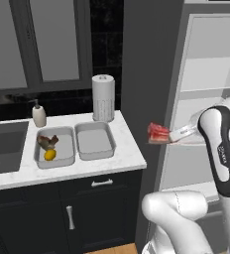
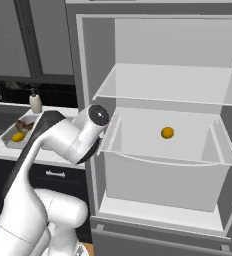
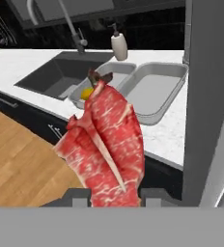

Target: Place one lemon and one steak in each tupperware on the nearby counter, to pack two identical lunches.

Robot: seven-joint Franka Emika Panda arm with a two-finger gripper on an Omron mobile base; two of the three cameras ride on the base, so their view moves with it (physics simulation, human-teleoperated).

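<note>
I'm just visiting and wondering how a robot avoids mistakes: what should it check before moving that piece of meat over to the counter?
1. Raw red marbled steak held in the end effector: ok.
2. Right-hand grey rectangular tupperware empty and ready: ok.
3. Left-hand grey tupperware already holding a steak and a yellow lemon: ok.
4. Second round yellow lemon still lying on the glass fridge shelf: not ok.
5. Grip firm enough for the trip: cannot tell.
</note>
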